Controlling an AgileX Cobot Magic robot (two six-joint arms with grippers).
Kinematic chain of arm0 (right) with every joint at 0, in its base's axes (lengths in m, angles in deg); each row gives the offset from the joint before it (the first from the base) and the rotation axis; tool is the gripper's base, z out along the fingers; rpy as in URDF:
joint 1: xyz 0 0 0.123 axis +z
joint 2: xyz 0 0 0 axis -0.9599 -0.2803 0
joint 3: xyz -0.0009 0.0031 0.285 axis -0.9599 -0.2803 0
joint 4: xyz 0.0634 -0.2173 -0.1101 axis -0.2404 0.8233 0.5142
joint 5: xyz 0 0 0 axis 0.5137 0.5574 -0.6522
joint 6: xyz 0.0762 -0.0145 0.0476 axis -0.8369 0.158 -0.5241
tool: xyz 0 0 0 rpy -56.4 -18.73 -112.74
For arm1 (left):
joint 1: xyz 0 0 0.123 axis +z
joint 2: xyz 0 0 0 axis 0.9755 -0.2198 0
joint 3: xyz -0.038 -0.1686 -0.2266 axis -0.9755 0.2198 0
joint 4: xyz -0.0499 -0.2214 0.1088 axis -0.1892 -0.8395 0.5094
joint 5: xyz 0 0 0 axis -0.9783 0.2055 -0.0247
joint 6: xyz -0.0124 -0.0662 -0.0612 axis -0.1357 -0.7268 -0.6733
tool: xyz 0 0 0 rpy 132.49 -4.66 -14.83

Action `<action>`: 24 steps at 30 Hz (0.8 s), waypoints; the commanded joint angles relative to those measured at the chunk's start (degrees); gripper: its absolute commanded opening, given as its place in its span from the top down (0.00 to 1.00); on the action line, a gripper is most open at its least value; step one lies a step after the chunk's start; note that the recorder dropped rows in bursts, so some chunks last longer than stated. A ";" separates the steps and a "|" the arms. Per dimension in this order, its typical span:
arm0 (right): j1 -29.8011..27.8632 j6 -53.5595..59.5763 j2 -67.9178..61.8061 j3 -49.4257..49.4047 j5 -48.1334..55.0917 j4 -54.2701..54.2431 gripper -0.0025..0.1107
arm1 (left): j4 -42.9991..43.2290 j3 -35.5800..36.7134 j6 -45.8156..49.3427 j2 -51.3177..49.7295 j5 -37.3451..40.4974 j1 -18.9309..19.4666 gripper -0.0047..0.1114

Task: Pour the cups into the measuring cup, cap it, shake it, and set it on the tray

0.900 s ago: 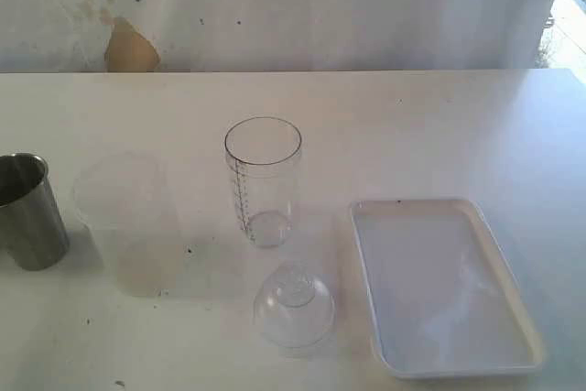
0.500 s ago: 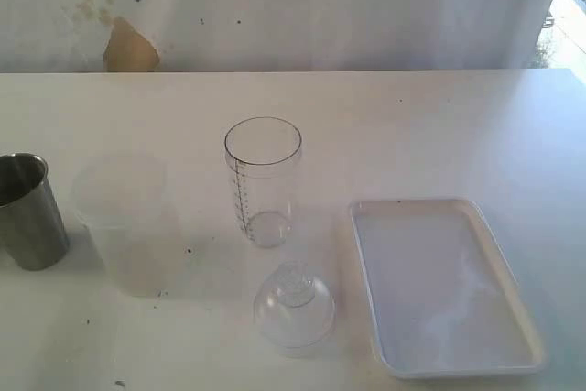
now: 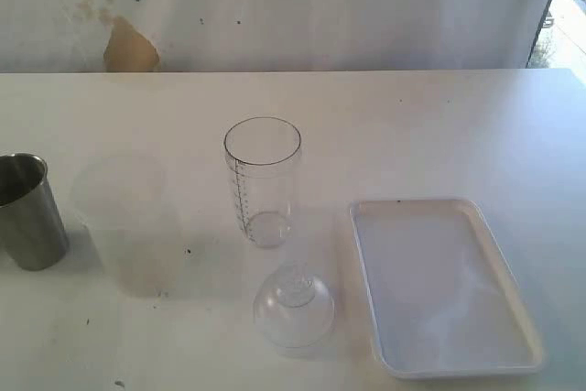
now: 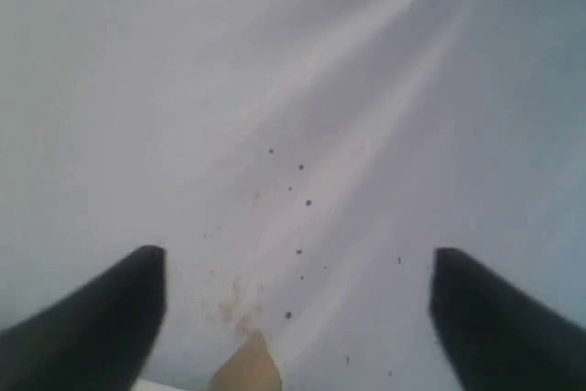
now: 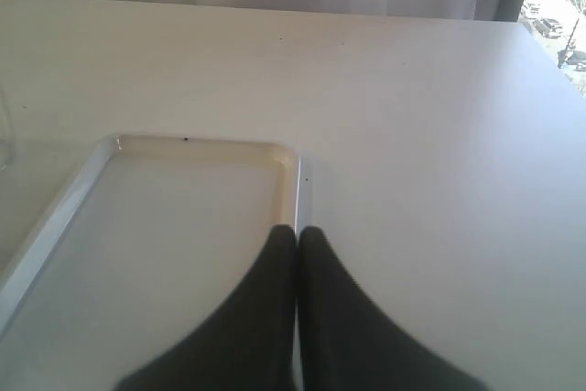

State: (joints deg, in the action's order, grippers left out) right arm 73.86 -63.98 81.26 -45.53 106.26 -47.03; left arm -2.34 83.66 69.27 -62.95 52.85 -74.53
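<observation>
A pale desk [image 3: 439,125] runs back to a white backdrop [image 3: 366,6] that carries a brown patch [image 3: 128,48] and a few dark specks. Near the middle of the desk the measuring cup [image 3: 263,180] stands upright and uncapped, its dark scale running down 1 side. Just in front of it, nearer the camera and apart from it, the cap [image 3: 293,309] sits dome up with its knob on top. The tray [image 3: 421,201] lies flat on the right of the exterior view, beside the cap and not touching it. At the left edge the steel tumbler [image 3: 32,217] stands upright. Between it and the measuring cup is the frosted cup [image 3: 124,226], so faint that only its outline shows. The left pincer [image 4: 298,263] has its 2 dark fingers [image 4: 101,318] wide apart with nothing between them, facing the backdrop and the brown patch. The right pincer [image 5: 296,237] has its fingers pressed together on nothing. Its tip lines up with the tray's rim near a corner, but it is well above the rim and does not touch it.
</observation>
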 commanded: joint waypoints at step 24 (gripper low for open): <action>-0.14 0.50 0.32 -0.10 -0.16 0.17 0.98 | -22.27 -2.30 13.14 -43.47 -19.62 -0.08 0.06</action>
State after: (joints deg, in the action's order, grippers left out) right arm 73.86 -63.98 81.26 -45.53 106.26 -47.03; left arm -30.82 82.47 87.05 -104.14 34.45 -74.53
